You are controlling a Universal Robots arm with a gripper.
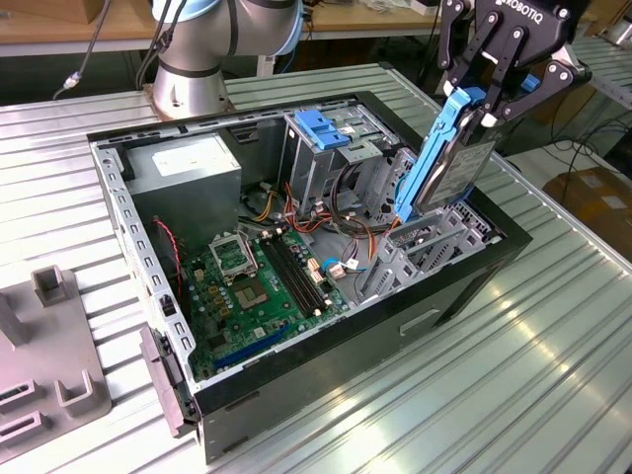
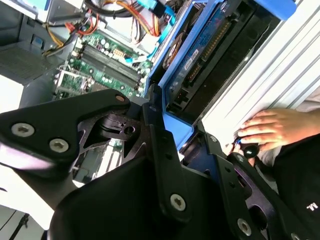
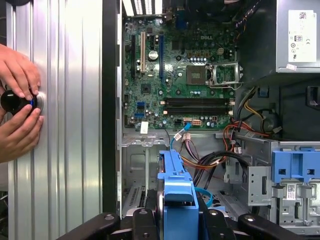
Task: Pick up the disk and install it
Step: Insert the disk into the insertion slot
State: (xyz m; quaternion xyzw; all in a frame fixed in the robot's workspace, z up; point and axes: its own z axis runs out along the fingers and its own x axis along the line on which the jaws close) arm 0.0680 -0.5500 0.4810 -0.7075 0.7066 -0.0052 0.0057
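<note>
A: Surface is a ribbed aluminium table (image 1: 553, 385), with workshop benches behind. An open computer case (image 1: 326, 387) lies on its side, motherboard (image 1: 262, 281) facing up

B: Tool?

A: The gripper (image 1: 492, 97) is pinched onto the upper end of the disk (image 1: 446, 168), closed on its blue carrier rail from both sides. Holding it by the end likely leaves the long body free to go down into a slot

B: Where does the disk sit?

A: Steeply tilted, almost on end, over the case corner at the exterior view's right. Its lower end is down among the grey metal bay rails (image 1: 420, 245). I can't tell from here whether it touches them

B: Room around it?

A: Tight. The case wall is just beside it on the outer side, and a cable bundle (image 3: 215, 159) is near on the inner side. The drive cage with the blue bracket (image 1: 321, 128) stands apart, further in. It's open above

B: Outside the case?

A: In the first wrist view, a person's hands (image 3: 20, 132) rest on a small black knob (image 3: 14, 100) on the table, well apart from the disk
</note>
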